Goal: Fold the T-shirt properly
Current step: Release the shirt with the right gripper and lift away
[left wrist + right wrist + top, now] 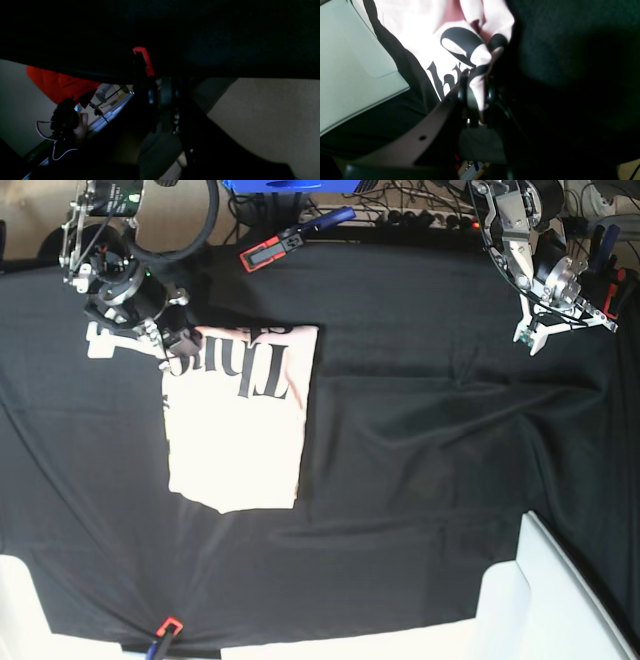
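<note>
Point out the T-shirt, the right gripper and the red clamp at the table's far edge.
T-shirt (240,450): base view, plain pink middle of the folded panel.
Right gripper (477,82): right wrist view, between the fingertips, shut on a pinch of shirt fabric.
Red clamp (262,255): base view, its red body on the black cloth's edge.

Left wrist view mostly black, underexposed; left gripper (160,82) only a dark outline, its fingers not separable there. Red shape (58,83) at left of that view blurred, can't identify it. Right wrist view: T-shirt (420,37) blown out white, lettering (460,45) cut off by the top edge and by the right gripper (477,92), unreadable; right half of that picture lost in shadow. Base view: shirt's upper left corner hidden under the right gripper, yellow cartoon not findable, table (420,460) cropped at all edges.
</note>
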### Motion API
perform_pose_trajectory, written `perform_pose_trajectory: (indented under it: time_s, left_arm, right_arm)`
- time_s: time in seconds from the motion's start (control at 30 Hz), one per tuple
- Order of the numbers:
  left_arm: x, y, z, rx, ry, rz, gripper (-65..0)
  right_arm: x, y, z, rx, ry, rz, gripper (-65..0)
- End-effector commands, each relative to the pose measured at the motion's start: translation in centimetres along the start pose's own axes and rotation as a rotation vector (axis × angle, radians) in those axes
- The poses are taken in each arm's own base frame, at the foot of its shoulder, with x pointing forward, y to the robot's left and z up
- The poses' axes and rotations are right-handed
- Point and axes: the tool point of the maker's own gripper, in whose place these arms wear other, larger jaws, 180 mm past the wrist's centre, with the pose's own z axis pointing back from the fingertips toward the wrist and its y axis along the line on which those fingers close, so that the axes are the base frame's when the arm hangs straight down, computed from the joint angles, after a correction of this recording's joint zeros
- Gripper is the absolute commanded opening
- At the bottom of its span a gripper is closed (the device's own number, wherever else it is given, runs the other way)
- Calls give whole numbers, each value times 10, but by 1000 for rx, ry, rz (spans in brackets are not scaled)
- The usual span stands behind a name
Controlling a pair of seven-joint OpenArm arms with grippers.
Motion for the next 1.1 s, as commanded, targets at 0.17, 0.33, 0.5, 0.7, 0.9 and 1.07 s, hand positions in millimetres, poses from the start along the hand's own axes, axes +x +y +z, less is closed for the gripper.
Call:
perform_pose_trajectory:
  time_s: [0.17, 0.33, 0.5, 0.7, 0.9, 1.07]
  left_arm:
    - [-2, 12, 1, 39, 8, 6, -632]
    - [-1, 12, 1, 40, 6, 6, -632]
    - [0, 12, 1, 39, 4, 5, -632]
    - [2, 12, 1, 39, -2, 8, -630]
    - [16, 14, -1, 30, -15, 30, -630]
    - [18, 10, -7, 15, -7, 26, -630]
  right_arm:
    - [7, 10, 2, 31, -16, 4, -649]
    - [4, 11, 1, 28, -4, 3, -617]
    - [9, -6, 3, -62, -9, -68, -440]
    - [15, -11, 6, -86, -17, -65, -422]
    - [30, -21, 13, -119, -33, -38, -421]
    - [31, -30, 15, -163, -37, -78, -415]
